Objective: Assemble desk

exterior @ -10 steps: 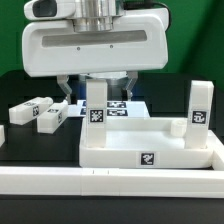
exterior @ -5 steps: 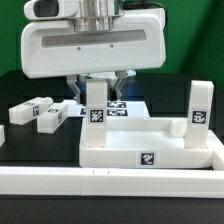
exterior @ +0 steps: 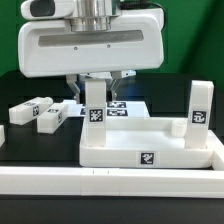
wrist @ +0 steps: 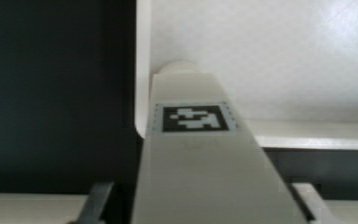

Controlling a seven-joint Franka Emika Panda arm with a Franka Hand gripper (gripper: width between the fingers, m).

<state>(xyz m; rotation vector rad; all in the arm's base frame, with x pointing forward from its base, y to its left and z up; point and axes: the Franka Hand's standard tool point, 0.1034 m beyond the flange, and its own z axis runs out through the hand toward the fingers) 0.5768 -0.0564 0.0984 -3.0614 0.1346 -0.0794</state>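
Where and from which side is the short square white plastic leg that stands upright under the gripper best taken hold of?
Probably its upper part, from straight above. The leg stands upright on the large white plastic slab, so its foot is blocked, while its flat opposite sides near the top are free. The gripper is shut on it there.

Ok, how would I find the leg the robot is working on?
Start at the big white desk slab. Two legs stand upright on it; this leg is the one on the exterior view's left, gripped by the pincer. The other upright leg stands free, and two more legs lie flat.
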